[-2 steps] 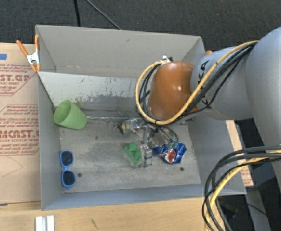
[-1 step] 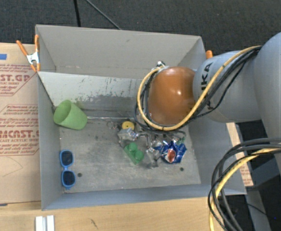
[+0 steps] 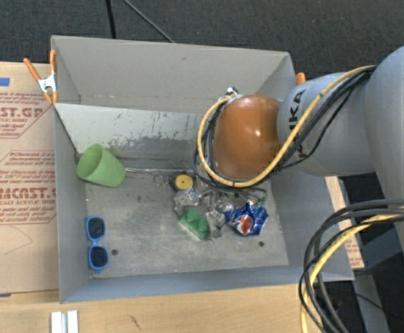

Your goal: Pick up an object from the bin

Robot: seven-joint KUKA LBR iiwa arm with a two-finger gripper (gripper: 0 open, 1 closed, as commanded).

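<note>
Background: dark carpet around a grey metal bin [image 3: 153, 68] with a scuffed floor.
Gripper [image 3: 205, 203]: low over a small cluster right of the floor's middle, under the orange wrist cover [image 3: 247, 137]; whether spread or pressed together cannot be told.
Nearest thing: green block [image 3: 195, 223], just below the gripper in the view.
Look: small, bright green, chunky, lying tilted.
Neighbours: crumpled blue, red and white wrapper [image 3: 247, 219] just beside it; yellow disc [image 3: 183, 182] near.
Risk one: crowding; a grip could catch the wrapper instead, or nudge the block aside.
Risk two: slanted faces may let the block slip out.
Well apart: green cup [image 3: 101, 165] and blue sunglasses [image 3: 95, 243], at the left.
</note>
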